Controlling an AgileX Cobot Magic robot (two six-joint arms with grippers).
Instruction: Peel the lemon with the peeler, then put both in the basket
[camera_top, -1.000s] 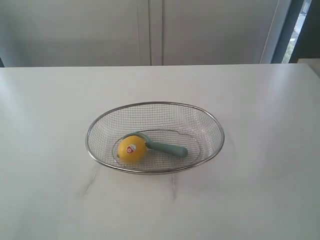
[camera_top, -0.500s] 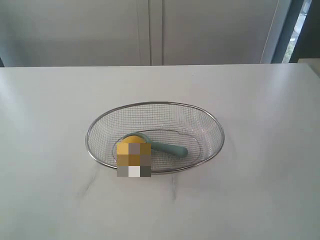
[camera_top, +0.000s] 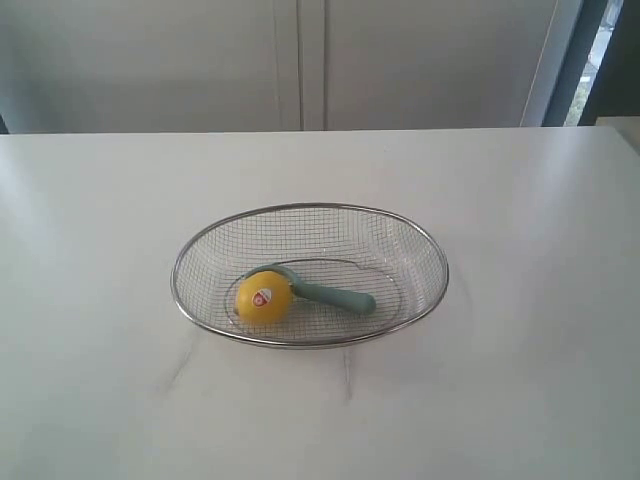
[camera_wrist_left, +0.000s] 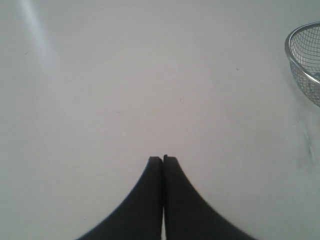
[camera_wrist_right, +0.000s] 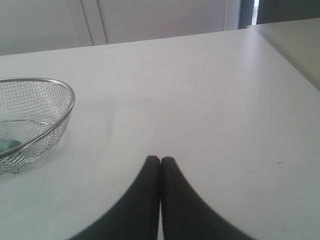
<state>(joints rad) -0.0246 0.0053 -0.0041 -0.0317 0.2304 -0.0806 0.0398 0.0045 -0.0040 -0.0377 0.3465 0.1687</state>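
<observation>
White table (camera_top: 520, 200), pale cabinets behind. Lemon (camera_top: 263, 298) and peeler (camera_top: 340, 297) lie touching in the basket (camera_top: 310, 206). Left pincer (camera_wrist_left: 163, 159) and right pincer (camera_wrist_right: 160, 159) are pressed together, empty. Best spread one, then grip the handle mid-length.

The left pincer (camera_wrist_left: 163, 159) has two smooth black fingers (camera_wrist_left: 145, 200) tapering to squared tips. The right pincer (camera_wrist_right: 160, 159) has the same tips.
</observation>
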